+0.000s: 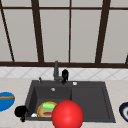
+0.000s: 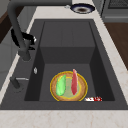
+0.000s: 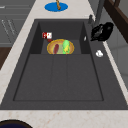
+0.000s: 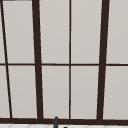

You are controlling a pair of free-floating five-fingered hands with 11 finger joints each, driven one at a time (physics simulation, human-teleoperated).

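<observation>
Hovering just beside the dark upright faucet, the right hand is black and blurred, so I cannot tell its fingers' state. Left hand floats at the dark sink's front-left corner, near the yellow plate of green and red food. A big red ball blocks the front.

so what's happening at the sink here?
The right hand is up at the faucet, right beside its base at the back of the sink. The left hand hangs at the sink's front left corner. A yellow plate with a green piece and a red piece lies in the deep basin. A blue plate sits on the left counter and a dark bowl on the right.
</observation>
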